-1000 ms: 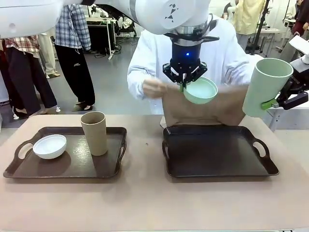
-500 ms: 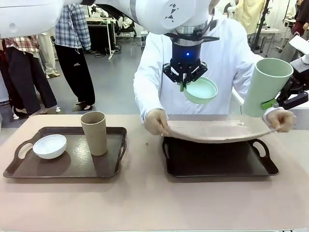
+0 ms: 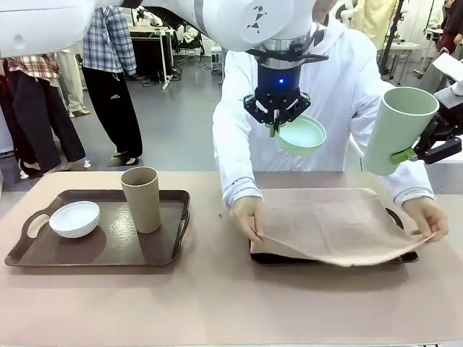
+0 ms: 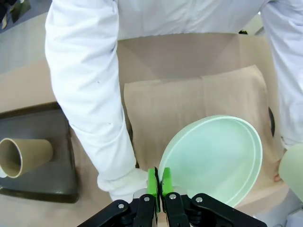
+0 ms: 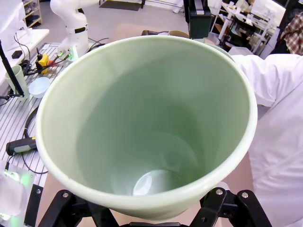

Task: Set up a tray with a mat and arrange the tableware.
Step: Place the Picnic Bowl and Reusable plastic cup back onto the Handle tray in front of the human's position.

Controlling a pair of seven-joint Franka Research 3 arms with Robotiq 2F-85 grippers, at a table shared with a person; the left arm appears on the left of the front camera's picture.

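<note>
- Left gripper [image 3: 273,130]: pinched tight on rim of small mint-green bowl [image 3: 300,135], high above tray [image 3: 395,215].
- Right gripper [image 3: 406,155]: clasped around tall mint-green cup [image 3: 399,130], aloft beside tray's right end.
- Step in hand: mat [image 3: 325,224] being spread over tray by person's hands [image 3: 248,217].
- Next: hold off until mat lies flat and hands withdraw, then lower bowl onto it.

You hold in stock: mat [image 3: 325,224], plain pinkish beige (near the table [image 3: 217,303] in tone); left tray [image 3: 108,246] and right tray [image 3: 271,258], dark brown. Also count the small white bowl [image 3: 74,218], tan-brown cup [image 3: 142,199], mint-green bowl [image 3: 302,135] and mint-green cup [image 3: 398,130], all unpatterned.
</note>
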